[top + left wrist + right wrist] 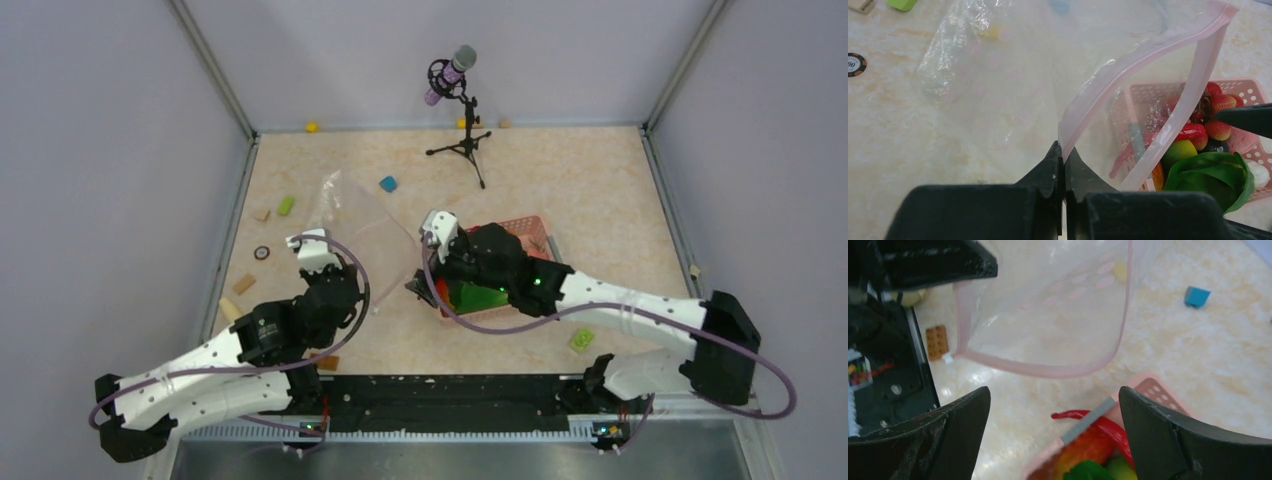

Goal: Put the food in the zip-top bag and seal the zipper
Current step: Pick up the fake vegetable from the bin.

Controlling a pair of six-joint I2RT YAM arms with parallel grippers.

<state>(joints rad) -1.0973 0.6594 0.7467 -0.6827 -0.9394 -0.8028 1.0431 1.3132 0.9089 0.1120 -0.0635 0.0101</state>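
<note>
Marbled beige tabletop [600, 180] spreads under both arms. On my left, the left gripper [1064, 159] is pinched tight on the pink-tinted zipper strip [1140, 55] of the clear crinkly zip-top bag [993, 85], holding its mouth open toward the right. The bag's length trails off toward the back of the table. Right of that mouth, the right gripper [1052, 397] hangs with jaws spread wide and holds nothing. It hangs over the left edge of the pink slatted basket [532, 221] of toy food, with a red chilli [1100, 424] closest. I judge the right arm nearer the food, with the bag mouth just to its left.
</note>
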